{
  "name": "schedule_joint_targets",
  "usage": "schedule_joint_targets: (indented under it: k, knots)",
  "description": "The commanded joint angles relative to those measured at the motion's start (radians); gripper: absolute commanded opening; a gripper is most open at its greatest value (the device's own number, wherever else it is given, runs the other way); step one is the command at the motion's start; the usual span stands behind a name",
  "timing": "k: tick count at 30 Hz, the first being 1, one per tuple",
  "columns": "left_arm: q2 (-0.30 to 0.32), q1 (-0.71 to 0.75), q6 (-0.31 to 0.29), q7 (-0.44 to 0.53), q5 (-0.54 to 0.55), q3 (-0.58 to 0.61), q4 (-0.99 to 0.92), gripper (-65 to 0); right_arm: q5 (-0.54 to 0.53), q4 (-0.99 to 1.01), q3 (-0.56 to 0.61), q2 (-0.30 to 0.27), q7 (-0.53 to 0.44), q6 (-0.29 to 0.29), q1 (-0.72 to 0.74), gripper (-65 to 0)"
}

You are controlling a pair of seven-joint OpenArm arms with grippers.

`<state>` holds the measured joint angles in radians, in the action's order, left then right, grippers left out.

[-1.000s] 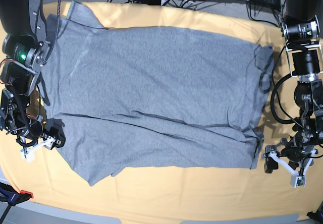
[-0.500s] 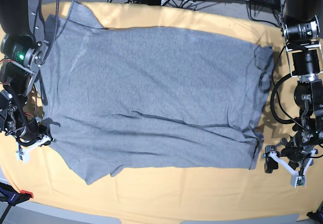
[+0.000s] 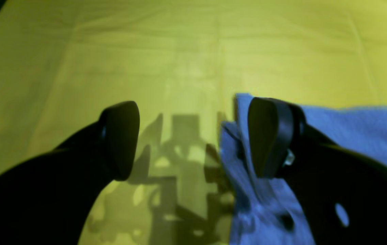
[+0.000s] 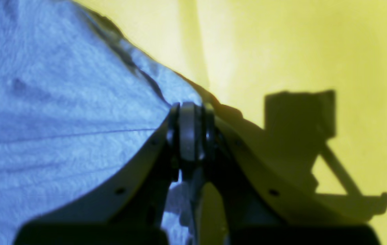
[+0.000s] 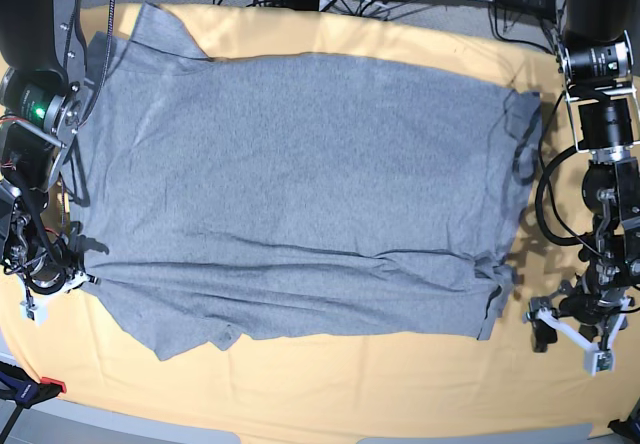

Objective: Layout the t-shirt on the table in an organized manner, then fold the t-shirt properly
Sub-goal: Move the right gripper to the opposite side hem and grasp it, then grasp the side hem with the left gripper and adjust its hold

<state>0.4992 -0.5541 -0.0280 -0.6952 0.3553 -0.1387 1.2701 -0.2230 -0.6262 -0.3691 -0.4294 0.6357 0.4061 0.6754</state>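
Grey t-shirt [image 5: 300, 194] lies spread across the bench [image 5: 330, 389]. Right gripper [image 4: 190, 136] jaws pinch its edge; left gripper [image 3: 193, 139] jaws gape beside its corner. I'd pull gently outward, keeping it low.

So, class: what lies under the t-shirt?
The yellow-orange table shows all around the t-shirt. Whatever lies directly beneath the spread fabric is covered and cannot be seen.
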Motion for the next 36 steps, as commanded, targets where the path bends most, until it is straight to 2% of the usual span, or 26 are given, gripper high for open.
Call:
schedule_joint_targets:
  k: [1, 3, 5, 7, 9, 16, 18, 22, 34, 36]
  knots:
    - [0.016, -0.034, 0.028, 0.039, -0.018, -0.008, 0.016, -15.6, -0.010, -0.022, -0.003, -0.020, -0.022, 0.022, 0.036, -65.0]
    - [0.008, -0.034, 0.103, 0.049, -0.063, -0.008, 0.016, -15.6, -0.034, -0.022, -0.003, -0.020, -0.018, 0.053, 0.036, -63.7]
    - [-0.006, -0.033, 0.156, 0.048, -0.115, -0.008, 0.016, -15.6, -0.063, -0.022, -0.003, -0.020, -0.002, 0.060, 0.036, -55.0]
    - [-0.021, -0.031, 0.164, 0.048, -0.138, -0.007, 0.007, -15.6, -0.075, -0.022, -0.003, -0.019, 0.005, 0.066, 0.036, -46.7]
    - [-0.037, -0.031, 0.159, 0.069, -0.138, -0.008, -0.027, -15.6, -0.076, -0.022, -0.003, -0.019, 0.005, 0.070, 0.036, -42.3]
    - [-0.065, -0.031, 0.108, 0.202, -0.102, -0.008, -0.286, -15.6, -0.076, -0.022, -0.003, -0.020, 0.016, 0.069, 0.036, -42.3]
    - [-0.067, -0.033, 0.062, 0.249, -0.092, -0.008, -0.348, -15.6, -0.077, -0.022, -0.003, -0.020, 0.016, 0.070, 0.036, -42.3]
    - [-0.067, -0.041, -0.085, 0.282, -0.063, -0.007, -0.404, -15.6, -0.095, -0.022, -0.003, -0.019, 0.016, 0.070, 0.036, -42.3]
    - [-0.074, -0.132, -0.092, 0.311, -0.052, -0.007, -0.409, -15.6, -0.122, -0.022, -0.003, -0.020, 0.075, 0.072, 0.036, -42.3]
    - [-0.084, -0.139, -0.092, 0.310, -0.064, -0.007, -0.409, -15.6, -0.122, -0.022, -0.003, -0.020, 0.077, 0.094, 0.036, -42.3]
